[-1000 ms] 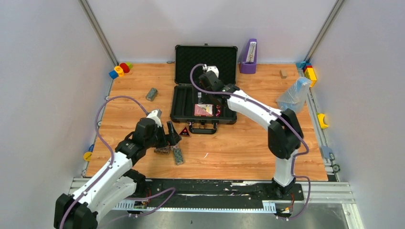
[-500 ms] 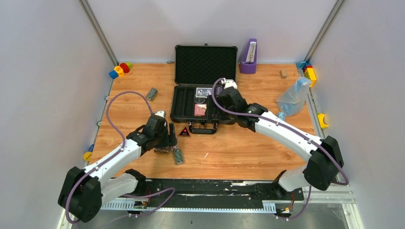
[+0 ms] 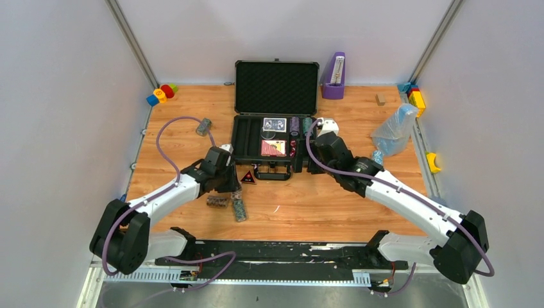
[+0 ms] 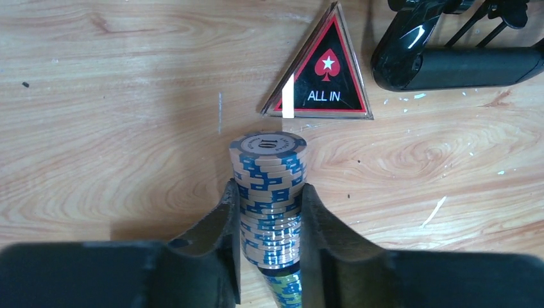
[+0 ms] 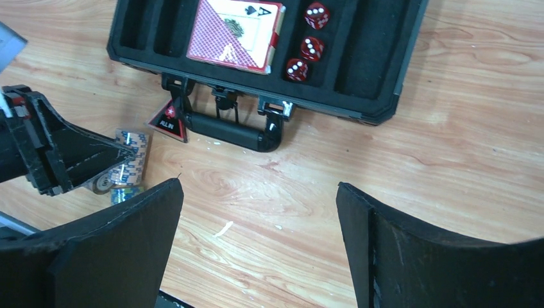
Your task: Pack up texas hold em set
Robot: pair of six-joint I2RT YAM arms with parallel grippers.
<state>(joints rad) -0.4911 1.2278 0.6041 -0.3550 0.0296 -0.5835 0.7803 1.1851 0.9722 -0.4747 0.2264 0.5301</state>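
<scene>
The black case (image 3: 237, 138) lies open at the table's back, holding card decks (image 3: 274, 124), red dice (image 5: 308, 48) and chip rolls (image 3: 294, 125). In front of its handle (image 4: 449, 64) lies the black and red "ALL IN" triangle (image 4: 324, 77). My left gripper (image 4: 268, 186) is shut on a tan and blue roll of chips (image 4: 269, 154) that lies on the wood. A green roll (image 3: 239, 208) lies just in front of it and a brown roll (image 3: 218, 201) beside it. My right gripper (image 5: 258, 186) hangs open and empty over bare wood, in front of the case's right corner.
One more chip roll (image 3: 204, 126) lies left of the case. A purple metronome-like object (image 3: 334, 77) stands at the back, with a clear plastic bag (image 3: 394, 127) to its right. Toy blocks (image 3: 161, 94) sit in the back left corner and more blocks (image 3: 416, 96) at the right edge.
My left gripper came down over the tan and blue roll and closed on it. The right arm drew back out of the case towards the near right, uncovering chip rolls in it.
</scene>
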